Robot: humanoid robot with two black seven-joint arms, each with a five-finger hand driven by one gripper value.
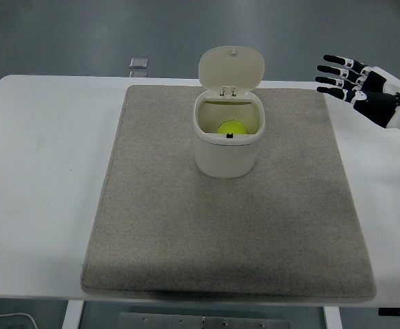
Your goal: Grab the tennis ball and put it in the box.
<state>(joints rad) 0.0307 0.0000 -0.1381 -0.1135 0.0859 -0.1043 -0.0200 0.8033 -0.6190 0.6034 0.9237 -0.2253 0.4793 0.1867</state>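
A yellow-green tennis ball (231, 127) lies inside a cream box (227, 152) with its hinged lid (231, 68) standing open, at the back middle of a grey mat (227, 226). My right hand (354, 82) is at the right edge of the picture, well to the right of the box and above the table. Its fingers (335, 72) are spread and hold nothing. The left arm does not show.
The mat covers the middle of the white table (42, 178). A small grey object (138, 63) lies past the table's far edge at the back left.
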